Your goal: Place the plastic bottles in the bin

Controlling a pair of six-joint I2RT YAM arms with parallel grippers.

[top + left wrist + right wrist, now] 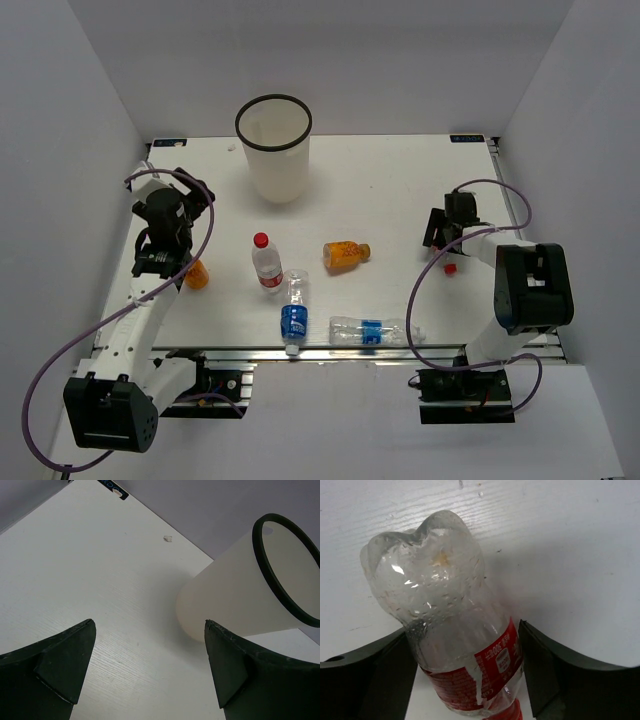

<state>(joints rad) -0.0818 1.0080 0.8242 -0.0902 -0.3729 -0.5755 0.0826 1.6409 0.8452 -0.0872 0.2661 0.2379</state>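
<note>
Nearest, along the bottom of the top view, two clear bottles lie on their sides on the white table (400, 190); the upright-pointing blue-label bottle (294, 318) has its cap toward the lower edge, and the crosswise blue-label bottle (372, 331) lies just right of it, near but apart. Higher, at centre, the standing red-cap bottle (267, 265) is upright; right of it the central orange bottle (346, 255) lies tipped over; at left the left-side orange bottle (197, 274) sits just beside the left arm, partly hidden by it. At mid right the right gripper (465, 630) pinches the gripped red-cap bottle (440, 580), a finger pressed on each side at the red-white label; its dimpled base points to the top of the wrist frame, the white table behind it. The left gripper (150, 625) has its fingers spread wide, table and the bottom of the bin showing between them. Farthest, at upper centre of the top view, the bin (277, 178) stands upright, well apart from every bottle; it fills the right of the left wrist frame.
</note>
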